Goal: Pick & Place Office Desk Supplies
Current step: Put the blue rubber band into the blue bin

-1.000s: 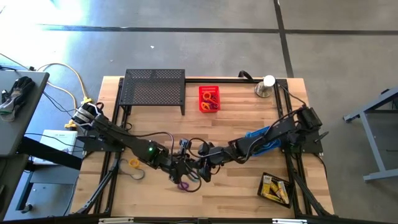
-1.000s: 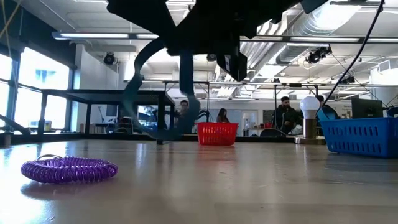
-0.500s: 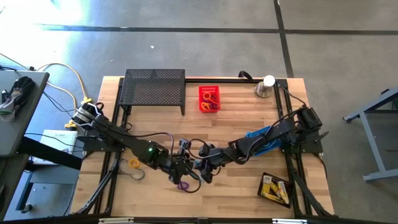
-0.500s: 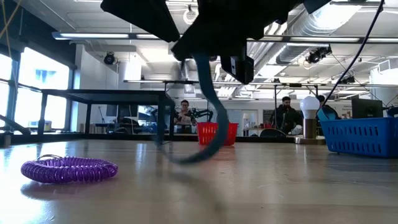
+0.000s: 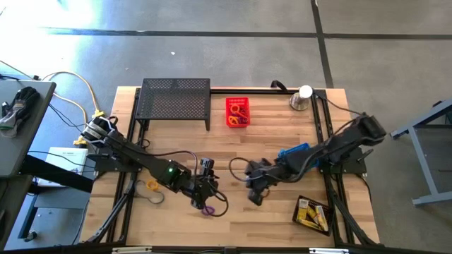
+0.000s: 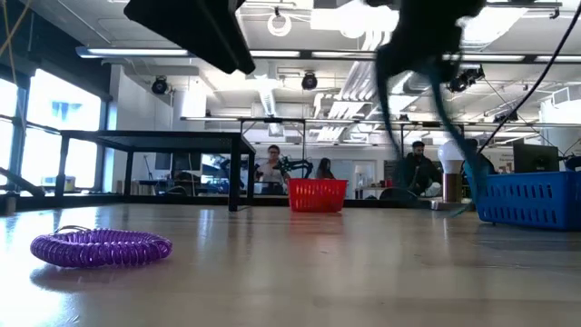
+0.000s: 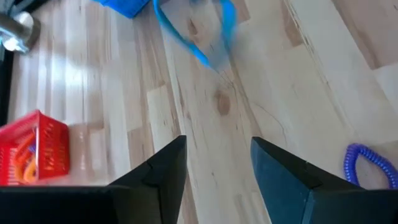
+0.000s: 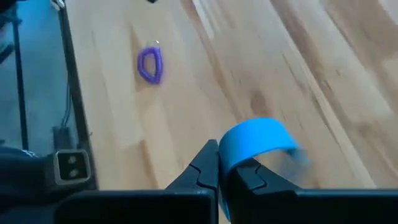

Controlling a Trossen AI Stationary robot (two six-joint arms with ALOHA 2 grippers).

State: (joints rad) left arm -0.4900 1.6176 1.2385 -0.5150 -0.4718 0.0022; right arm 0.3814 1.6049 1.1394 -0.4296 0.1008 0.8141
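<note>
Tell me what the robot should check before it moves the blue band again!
1. Right claw shut on the blue band: ok.
2. Left claw open, nothing between its fingers: ok.
3. Band clear of the left claw: ok, it hangs apart from it in the left wrist view.
4. Blue basket in sight beside the right arm: ok.
5. Purple coil out of the way: ok, it lies on the table by the left claw, apart from the band.
6. Band hanging free of the table: ok, its lower end is above the table top.
</note>
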